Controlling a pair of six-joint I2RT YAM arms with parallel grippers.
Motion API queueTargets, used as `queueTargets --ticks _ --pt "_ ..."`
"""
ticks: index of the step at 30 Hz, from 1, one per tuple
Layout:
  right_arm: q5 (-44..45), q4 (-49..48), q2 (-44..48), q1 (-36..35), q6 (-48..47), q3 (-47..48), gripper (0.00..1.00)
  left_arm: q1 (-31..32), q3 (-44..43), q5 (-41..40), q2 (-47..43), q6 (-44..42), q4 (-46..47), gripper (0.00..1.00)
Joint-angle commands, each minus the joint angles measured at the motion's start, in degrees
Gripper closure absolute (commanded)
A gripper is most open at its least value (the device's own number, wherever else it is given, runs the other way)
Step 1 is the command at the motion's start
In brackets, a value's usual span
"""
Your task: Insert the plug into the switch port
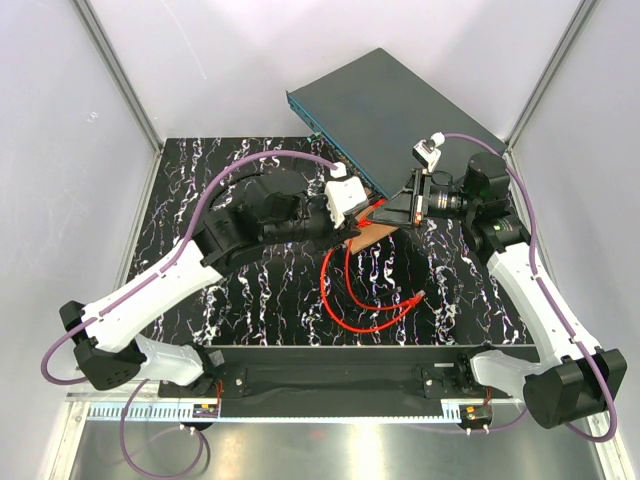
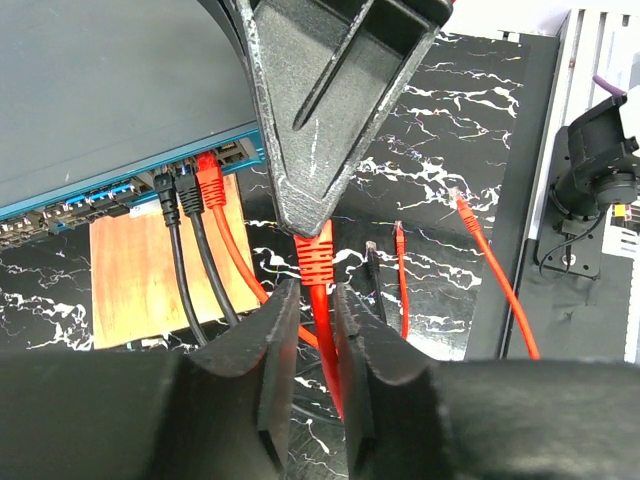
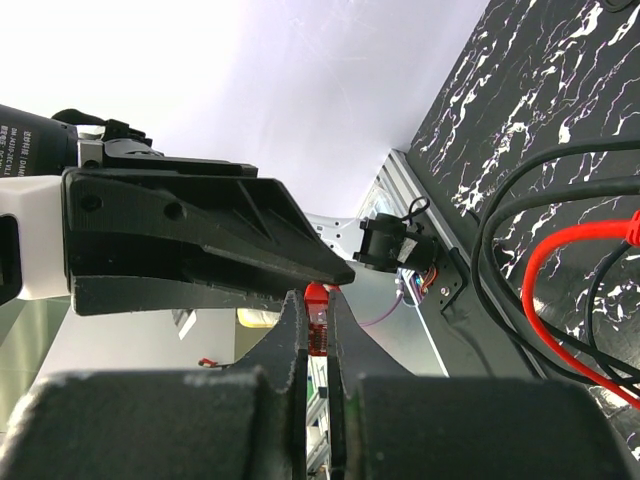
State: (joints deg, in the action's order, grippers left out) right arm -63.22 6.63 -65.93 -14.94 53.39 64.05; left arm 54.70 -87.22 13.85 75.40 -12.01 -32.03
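Observation:
The dark-grey switch (image 1: 400, 110) lies at the back, its teal front face (image 2: 130, 190) carrying a row of ports (image 2: 90, 205). My right gripper (image 3: 318, 300) is shut on the red plug (image 3: 316, 312), in the air in front of the switch. In the left wrist view it (image 2: 305, 215) comes down from above and hides the plug's tip; only the red boot (image 2: 313, 255) shows. My left gripper (image 2: 312, 290) straddles the red cable (image 2: 325, 340) just behind the boot, jaws slightly apart with a gap beside the cable. In the top view the two grippers meet, left (image 1: 352, 228) and right (image 1: 378, 212).
Another red plug (image 2: 208, 180) and two black cables (image 2: 178, 195) sit in ports. A brown wooden board (image 2: 150, 270) lies under them. Loose red cable loops (image 1: 345, 300) and a free red end (image 1: 420, 296) lie on the marbled mat, and a black cable end (image 2: 372, 250) too.

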Motion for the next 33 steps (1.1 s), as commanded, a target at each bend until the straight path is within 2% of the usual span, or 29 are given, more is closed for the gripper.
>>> queueTargets --ticks 1,6,7,9,10,12,14,19,24,28,33 --pt "-1.9 -2.7 0.7 0.4 0.2 0.9 1.0 0.1 0.1 0.9 -1.2 -0.7 2.5 0.77" --pt "-0.9 -0.5 0.7 0.3 -1.3 0.9 1.0 0.1 -0.2 0.9 -1.1 -0.2 3.7 1.0" --pt "-0.2 1.1 0.6 0.5 -4.1 1.9 0.89 0.1 -0.3 1.4 -1.1 0.1 3.6 1.0" --pt "2.7 7.2 0.7 0.9 -7.8 3.4 0.53 0.1 -0.8 1.5 -0.6 1.1 2.9 1.0" --pt "4.1 9.3 0.8 1.9 -11.2 4.8 0.29 0.1 -0.9 1.4 -0.4 2.7 2.0 1.0" --pt "9.3 15.3 1.5 3.2 -14.3 6.3 0.17 0.1 -1.1 -0.5 0.4 5.0 0.9 1.0" --pt "15.2 19.5 3.1 5.5 -17.8 7.9 0.12 0.1 -0.2 -2.3 0.8 10.0 -0.5 1.0" --pt "25.0 22.2 7.7 8.6 -19.5 9.9 0.06 1.0 1.9 -7.3 1.5 18.6 -1.1 1.0" --pt "37.4 33.9 10.1 14.0 -19.6 10.9 0.03 4.4 0.3 -16.2 3.5 23.4 -1.4 1.0" --pt "36.2 36.2 9.7 17.5 -20.7 7.0 0.0 5.6 -2.7 -17.9 7.6 25.9 -3.1 1.0" --pt "29.5 32.8 5.6 20.1 -22.0 4.9 0.0 5.7 -6.6 -19.1 11.8 25.7 -3.9 1.0"
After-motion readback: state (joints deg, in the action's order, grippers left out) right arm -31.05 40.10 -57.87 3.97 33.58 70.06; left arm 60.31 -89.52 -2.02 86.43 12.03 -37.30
